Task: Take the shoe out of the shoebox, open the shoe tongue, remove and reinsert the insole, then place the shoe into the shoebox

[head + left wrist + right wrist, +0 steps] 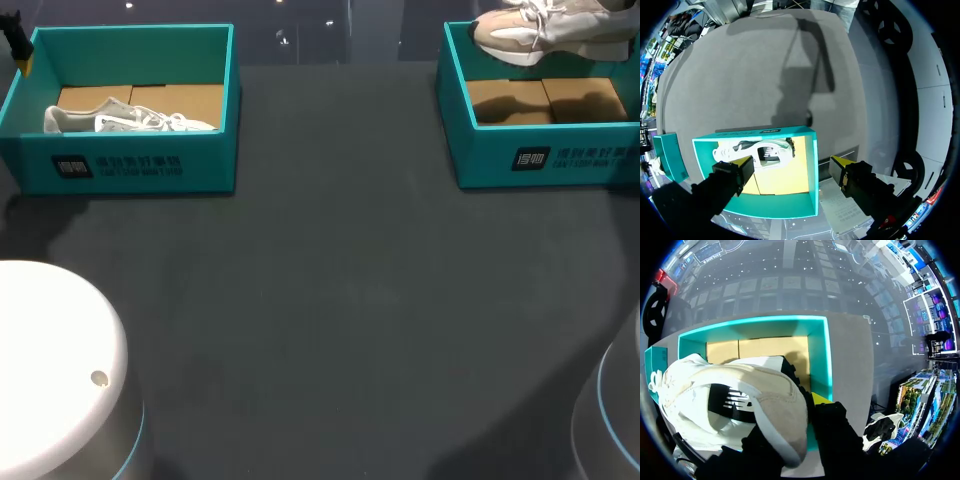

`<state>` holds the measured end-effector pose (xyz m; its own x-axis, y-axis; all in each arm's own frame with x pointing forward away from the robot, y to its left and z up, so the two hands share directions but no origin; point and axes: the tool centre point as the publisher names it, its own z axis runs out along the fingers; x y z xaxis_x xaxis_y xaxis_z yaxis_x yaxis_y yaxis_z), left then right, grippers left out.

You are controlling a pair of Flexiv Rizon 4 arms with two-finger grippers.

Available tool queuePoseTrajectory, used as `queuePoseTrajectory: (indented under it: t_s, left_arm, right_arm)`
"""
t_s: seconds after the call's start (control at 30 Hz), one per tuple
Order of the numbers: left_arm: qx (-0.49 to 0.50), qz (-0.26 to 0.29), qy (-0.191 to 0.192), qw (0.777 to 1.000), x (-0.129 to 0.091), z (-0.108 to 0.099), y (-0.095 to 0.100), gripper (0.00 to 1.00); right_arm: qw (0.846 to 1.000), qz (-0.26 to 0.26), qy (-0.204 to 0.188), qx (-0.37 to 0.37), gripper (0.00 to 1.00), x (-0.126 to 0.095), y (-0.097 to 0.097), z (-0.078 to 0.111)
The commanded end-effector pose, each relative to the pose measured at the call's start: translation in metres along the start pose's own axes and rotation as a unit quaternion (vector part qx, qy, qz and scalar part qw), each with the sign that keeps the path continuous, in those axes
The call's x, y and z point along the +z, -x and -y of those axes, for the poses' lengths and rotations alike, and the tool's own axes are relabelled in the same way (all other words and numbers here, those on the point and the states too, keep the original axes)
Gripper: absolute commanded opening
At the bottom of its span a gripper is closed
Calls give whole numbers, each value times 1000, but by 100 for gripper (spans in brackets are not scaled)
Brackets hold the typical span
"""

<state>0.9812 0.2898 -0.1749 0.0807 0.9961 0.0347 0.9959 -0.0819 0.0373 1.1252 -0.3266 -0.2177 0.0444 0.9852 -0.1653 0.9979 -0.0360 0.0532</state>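
**Head view.** On the tabletop point(330, 300), the left shoebox point(30, 150) holds a white shoe point(130, 120) lying along the box's length. A beige shoe point(545, 30) hangs over the far rim of the right shoebox point(480, 150).

**Left wrist view.** The left end effector point(790, 164) is spread and empty above its box. The white shoe point(760, 150) lies below and slightly ahead, its long axis running from finger to finger.

**Right wrist view.** The right end effector point(802, 409) appears to pinch the beige shoe point(740, 395). One yellow tip shows and the other is hidden. The box floor below is bare, so here too the shoe reads as lifted.
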Motion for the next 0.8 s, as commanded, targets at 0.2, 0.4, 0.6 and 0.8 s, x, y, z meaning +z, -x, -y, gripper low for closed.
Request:
queuePoseTrajectory:
  t_s: [0.2,0.4,0.6,0.8]
  left_arm:
    - [0,-1,2,1000,0,2,0,100]
    - [0,-1,2,1000,0,2,0,100]
    - [0,-1,2,1000,0,2,0,100]
    - [0,-1,2,1000,0,2,0,100]
  right_arm:
    - [1000,3,21,-5,0,-34,-15,28]
    - [1000,10,23,-3,0,-51,-27,47]
    - [1000,19,21,8,0,-72,-43,71]
    - [999,25,27,12,0,-94,-69,101]
